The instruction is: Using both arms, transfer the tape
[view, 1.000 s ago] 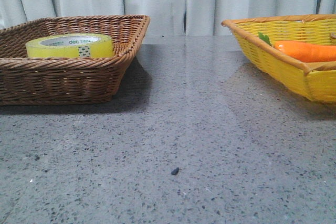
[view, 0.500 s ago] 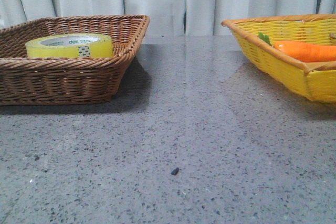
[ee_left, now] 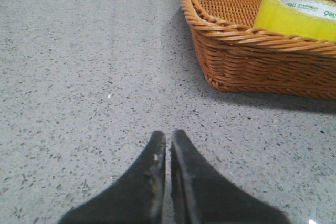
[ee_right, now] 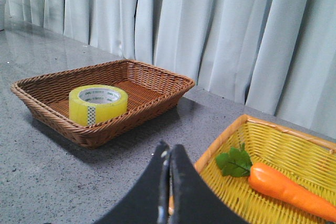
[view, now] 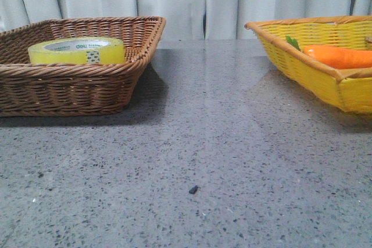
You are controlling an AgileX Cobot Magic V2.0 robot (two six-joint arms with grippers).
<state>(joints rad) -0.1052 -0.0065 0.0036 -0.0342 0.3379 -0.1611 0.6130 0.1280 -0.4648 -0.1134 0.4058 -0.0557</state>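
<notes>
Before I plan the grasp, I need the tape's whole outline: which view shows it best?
The right wrist view: the tape shows whole, top ring and side, lying flat in the brown basket. The front view shows the tape low, its bottom hidden by the rim. The left wrist view cuts it at the frame edge.

The left gripper (ee_left: 168,139) had its two dark fingers pressed together, tips touching. The right gripper (ee_right: 169,153) was likewise closed, holding nothing between its fingers.
</notes>
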